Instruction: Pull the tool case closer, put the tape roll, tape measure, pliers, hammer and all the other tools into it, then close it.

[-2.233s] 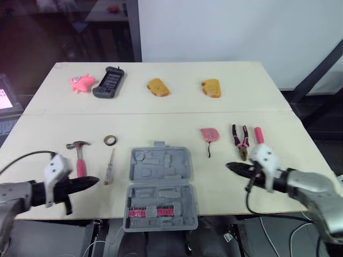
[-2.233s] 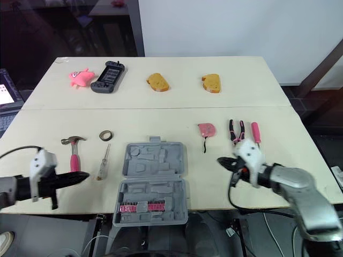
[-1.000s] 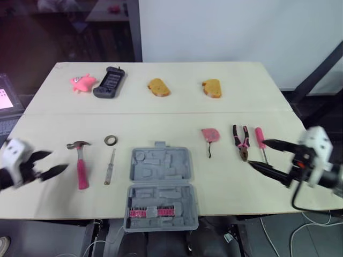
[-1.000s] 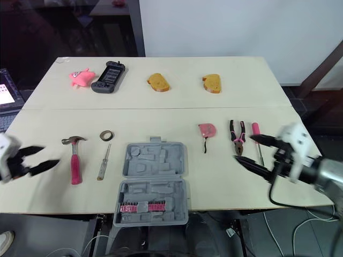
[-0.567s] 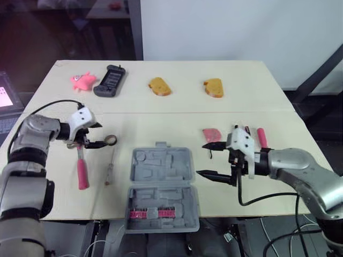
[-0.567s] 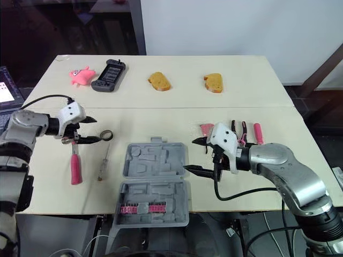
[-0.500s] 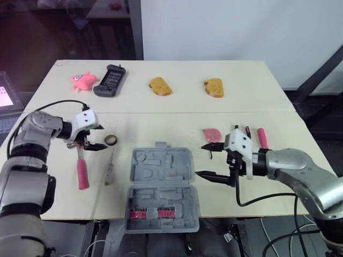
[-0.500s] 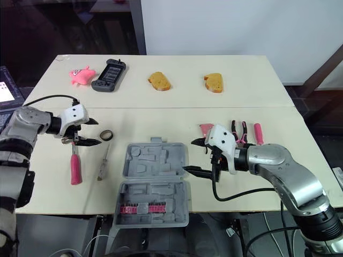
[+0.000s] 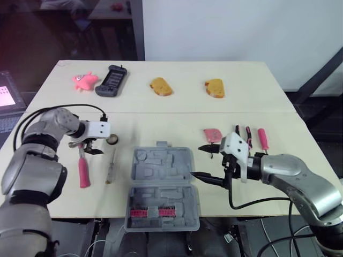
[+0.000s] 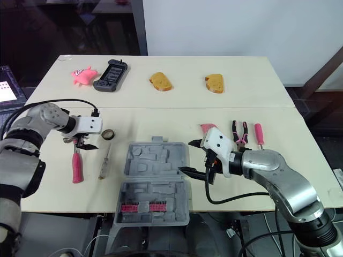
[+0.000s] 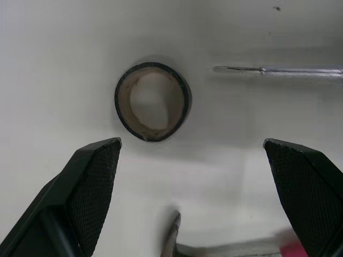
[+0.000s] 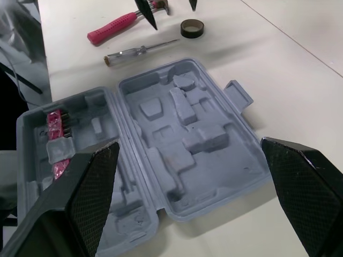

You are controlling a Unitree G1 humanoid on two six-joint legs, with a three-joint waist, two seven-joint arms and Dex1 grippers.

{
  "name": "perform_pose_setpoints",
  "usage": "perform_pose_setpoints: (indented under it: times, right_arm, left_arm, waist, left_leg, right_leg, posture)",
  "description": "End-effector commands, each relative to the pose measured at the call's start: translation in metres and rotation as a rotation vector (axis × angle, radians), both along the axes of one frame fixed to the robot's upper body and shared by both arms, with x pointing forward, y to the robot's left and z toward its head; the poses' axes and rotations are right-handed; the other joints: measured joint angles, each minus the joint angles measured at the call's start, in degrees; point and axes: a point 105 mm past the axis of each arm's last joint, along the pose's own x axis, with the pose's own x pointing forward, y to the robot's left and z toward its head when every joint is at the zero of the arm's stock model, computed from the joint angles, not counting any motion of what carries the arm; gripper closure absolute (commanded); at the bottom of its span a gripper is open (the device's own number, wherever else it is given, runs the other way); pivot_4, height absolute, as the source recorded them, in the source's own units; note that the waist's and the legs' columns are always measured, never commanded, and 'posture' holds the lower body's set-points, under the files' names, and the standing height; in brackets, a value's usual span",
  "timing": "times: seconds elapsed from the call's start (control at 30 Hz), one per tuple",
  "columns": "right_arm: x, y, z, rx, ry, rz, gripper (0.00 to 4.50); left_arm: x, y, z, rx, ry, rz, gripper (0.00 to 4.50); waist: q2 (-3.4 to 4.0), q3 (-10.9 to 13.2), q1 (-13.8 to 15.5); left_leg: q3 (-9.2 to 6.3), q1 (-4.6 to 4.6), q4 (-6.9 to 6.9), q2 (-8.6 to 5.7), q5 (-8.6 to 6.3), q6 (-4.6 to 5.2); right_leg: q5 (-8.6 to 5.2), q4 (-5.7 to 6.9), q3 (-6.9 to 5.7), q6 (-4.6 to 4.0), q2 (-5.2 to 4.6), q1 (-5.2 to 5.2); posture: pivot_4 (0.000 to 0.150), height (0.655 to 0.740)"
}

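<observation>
The grey tool case (image 9: 161,166) lies open at the table's front middle, with a strip of pink bits in its near half. My right gripper (image 9: 197,160) is open at the case's right edge, fingers pointing at it, holding nothing. My left gripper (image 9: 103,142) is open just over the hammer's head, and the tape roll (image 11: 153,101) lies on the table ahead of its fingers. The pink-handled hammer (image 9: 83,171) and a clear screwdriver (image 9: 110,166) lie left of the case. To the right lie a pink tape measure (image 9: 212,134), the pliers (image 9: 251,134) and a pink-handled screwdriver (image 9: 262,138).
Along the far half of the table sit a pink toy (image 9: 86,79), a black handheld device (image 9: 111,80) and two yellow bread-like pieces (image 9: 160,86) (image 9: 214,87). A seam runs across the table's middle. A screen (image 9: 5,96) stands off the left edge.
Both arms have swung in from the table's sides. The left gripper has come up to the tape roll; the right gripper has moved left to the case's edge. No tool has moved.
</observation>
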Motion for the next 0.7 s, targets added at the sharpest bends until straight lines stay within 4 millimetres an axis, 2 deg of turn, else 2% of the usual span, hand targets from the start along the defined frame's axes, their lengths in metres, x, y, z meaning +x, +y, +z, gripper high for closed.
perform_pose_setpoints:
  times: [0.03, 0.23, 0.33, 0.43, 0.6, 0.7]
  right_arm:
    - [-0.005, 0.001, 0.012, 0.026, -0.046, -0.011, 0.05]
    - [-0.011, -0.002, 0.015, 0.031, -0.041, -0.046, 0.05]
    - [-0.013, -0.004, 0.016, 0.033, -0.04, -0.068, 0.0]
    - [-0.015, -0.004, 0.016, 0.035, -0.036, -0.08, 0.0]
    - [-0.018, -0.004, 0.015, 0.037, -0.031, -0.093, 0.0]
    - [-0.018, -0.004, 0.014, 0.039, -0.03, -0.097, 0.0]
  left_arm:
    - [0.004, 0.002, 0.0, 0.032, -0.025, 0.022, 0.01]
    - [0.005, 0.002, -0.011, 0.05, -0.021, 0.051, 0.01]
    - [0.006, 0.003, -0.015, 0.053, -0.034, 0.065, 0.75]
    - [0.006, 0.004, -0.017, 0.06, -0.042, 0.071, 2.41]
    - [0.009, 0.006, -0.014, 0.054, -0.079, 0.089, 4.47]
    - [0.01, 0.006, -0.008, 0.032, -0.083, 0.094, 4.47]
  waist:
    - [0.0, 0.0, 0.0]
    - [0.05, -0.03, 0.05]
    - [0.07, -0.04, 0.1]
    - [0.07, -0.04, 0.13]
    - [0.08, -0.05, 0.09]
    - [0.06, -0.04, 0.05]
  left_leg:
    - [0.0, 0.0, 0.02, 0.0, 0.0, 0.0]
    - [0.0, 0.21, 0.05, -0.02, 0.01, -0.01]
    - [-0.01, 0.25, 0.08, -0.03, 0.03, -0.01]
    - [-0.03, 0.23, 0.1, -0.03, 0.03, -0.01]
    - [-0.02, 0.23, 0.09, -0.03, 0.03, -0.02]
    - [-0.03, 0.23, 0.1, -0.03, 0.03, -0.01]
  right_leg:
    - [0.0, 0.01, 0.0, 0.0, 0.0, 0.0]
    - [-0.01, 0.31, 0.01, 0.0, 0.01, 0.09]
    - [-0.01, 0.36, 0.01, -0.01, 0.01, 0.14]
    - [-0.01, 0.37, 0.01, 0.0, 0.01, 0.13]
    - [-0.02, 0.37, 0.01, 0.01, 0.01, 0.13]
    - [-0.02, 0.37, 0.01, 0.0, 0.01, 0.12]
  posture:
    - [0.15, 0.74]
    - [0.15, 0.74]
    - [0.15, 0.74]
    - [0.15, 0.74]
    - [0.15, 0.74]
    - [0.15, 0.74]
